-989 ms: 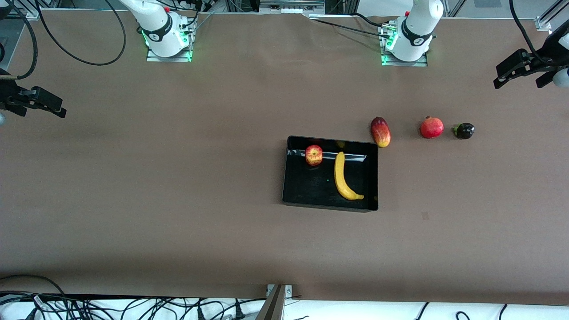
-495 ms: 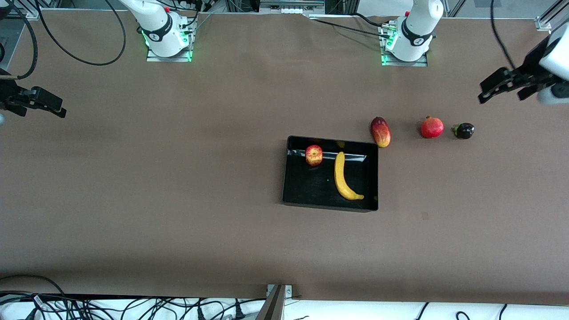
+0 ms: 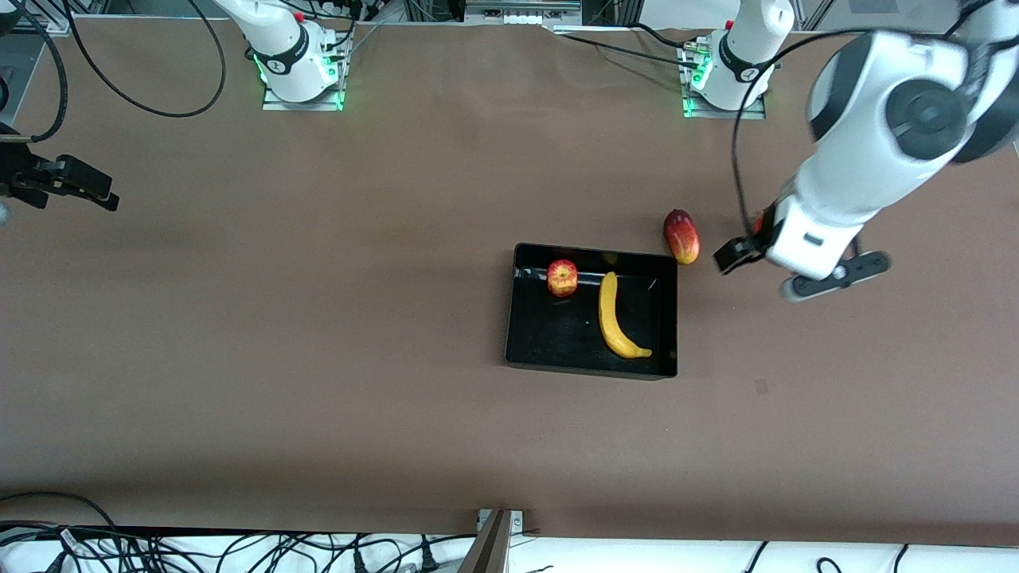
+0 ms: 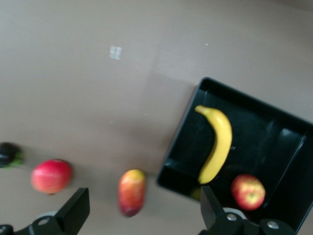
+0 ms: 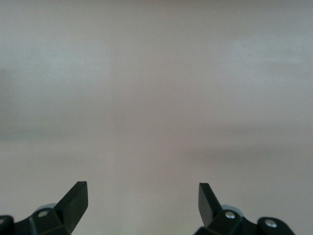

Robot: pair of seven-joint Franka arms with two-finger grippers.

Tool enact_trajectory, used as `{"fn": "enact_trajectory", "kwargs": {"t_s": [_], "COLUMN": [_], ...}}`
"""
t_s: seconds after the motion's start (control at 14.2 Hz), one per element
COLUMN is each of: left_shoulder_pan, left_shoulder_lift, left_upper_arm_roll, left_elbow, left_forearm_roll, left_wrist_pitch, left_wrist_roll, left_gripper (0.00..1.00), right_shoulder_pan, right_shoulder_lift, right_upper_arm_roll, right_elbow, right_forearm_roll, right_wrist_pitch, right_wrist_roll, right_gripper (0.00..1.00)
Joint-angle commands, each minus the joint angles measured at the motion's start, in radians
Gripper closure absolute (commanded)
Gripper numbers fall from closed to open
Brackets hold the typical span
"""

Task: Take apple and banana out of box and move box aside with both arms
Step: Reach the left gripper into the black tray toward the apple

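Observation:
The black tray [image 3: 549, 334] lies mid-table. In it are the small red-yellow apple [image 3: 562, 278] and the long yellow banana [image 3: 615, 318]. The left wrist view shows the tray [image 4: 274, 142], banana [image 4: 216, 144] and apple [image 4: 248, 191] too. My left gripper [image 3: 736, 255] is open and empty, up over the table beside the tray toward the left arm's end; in its wrist view the left gripper [image 4: 143, 201] frames the mango. My right gripper [image 3: 99, 195] waits open and empty at the right arm's end, over bare table [image 5: 142, 193].
A red-yellow mango [image 3: 681, 236] lies just outside the tray's corner and shows in the left wrist view [image 4: 131, 192]. A red pomegranate [image 4: 51, 176] and a small dark fruit [image 4: 9, 153] lie farther toward the left arm's end, covered by the left arm in the front view.
My left arm has swung in from the table's end toward the mango and now covers the pomegranate and dark fruit in the front view. The right arm, tray and fruits have not moved.

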Motion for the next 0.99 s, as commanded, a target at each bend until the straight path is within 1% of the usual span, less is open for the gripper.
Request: {"fn": "enact_trajectory", "kwargs": {"t_s": [0.0, 0.14, 0.42, 0.57, 0.78, 0.92], "left_shoulder_pan": [-0.086, -0.13, -0.225, -0.253, -0.284, -0.302], "left_shoulder_lift": [0.145, 0.229, 0.358, 0.388, 0.4, 0.409], "left_upper_arm_roll": [0.007, 0.006, -0.002, -0.016, -0.025, -0.027], "left_elbow": [0.028, 0.028, 0.028, 0.023, 0.023, 0.019], "left_forearm_roll": [0.024, 0.023, 0.014, 0.012, -0.014, -0.032], "left_wrist_pitch": [0.111, 0.185, 0.277, 0.322, 0.333, 0.37], "left_wrist_roll": [-0.194, -0.245, -0.348, -0.376, -0.405, -0.42], "left_gripper": [0.0, 0.0, 0.0, 0.0, 0.0, 0.0], "right_shoulder_pan": [-0.011, -0.011, -0.011, -0.011, -0.011, -0.011], "right_shoulder_lift": [-0.014, -0.014, -0.014, -0.014, -0.014, -0.014], "right_upper_arm_roll": [0.009, 0.009, 0.009, 0.009, 0.009, 0.009], "right_elbow": [-0.01, -0.01, -0.01, -0.01, -0.01, -0.01], "right_forearm_roll": [-0.006, -0.006, -0.007, -0.007, -0.007, -0.007], "right_wrist_pitch": [0.003, 0.003, 0.003, 0.003, 0.003, 0.003], "right_wrist_roll": [-0.011, -0.011, -0.011, -0.011, -0.011, -0.011], "right_gripper": [0.0, 0.0, 0.0, 0.0, 0.0, 0.0]}}
